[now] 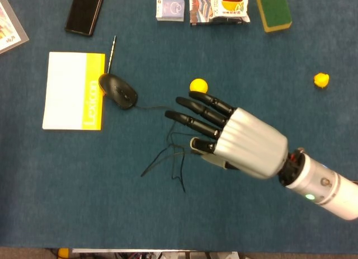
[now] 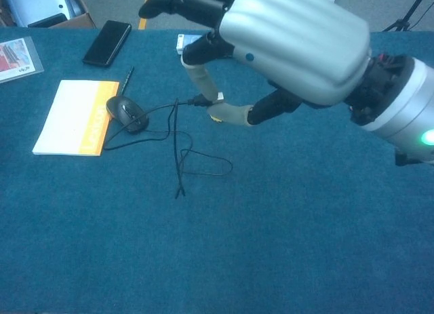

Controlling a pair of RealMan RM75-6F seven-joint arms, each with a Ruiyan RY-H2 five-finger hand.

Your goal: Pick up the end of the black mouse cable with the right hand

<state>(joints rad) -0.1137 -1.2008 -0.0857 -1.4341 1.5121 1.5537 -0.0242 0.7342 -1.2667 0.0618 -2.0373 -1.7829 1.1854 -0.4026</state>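
The right hand (image 2: 285,46) hangs above the middle of the blue cloth-covered table (image 1: 112,214), raised well clear of the surface. In the chest view its thumb and a finger are pinched together on the plug end of the thin black mouse cable (image 2: 178,151), while the other fingers (image 1: 198,111) stay stretched out towards the far left. That loose spread suits a fine pinch: only two tips are needed for so slim a thing.

From the pinch the cable runs left to the black computer mouse (image 1: 118,91), which sits against the right edge of the white and yellow book (image 1: 72,91) on the left side of the table. The slack droops in loops onto the cloth below the hand. The head view hides the pinch under the palm, so how firm the hold is remains, I think, uncertain.

A small yellow ball (image 1: 198,85) lies just beyond the fingers, apart from them. The left hand is nowhere to be seen. With the end lifted, the task looks essentially done.
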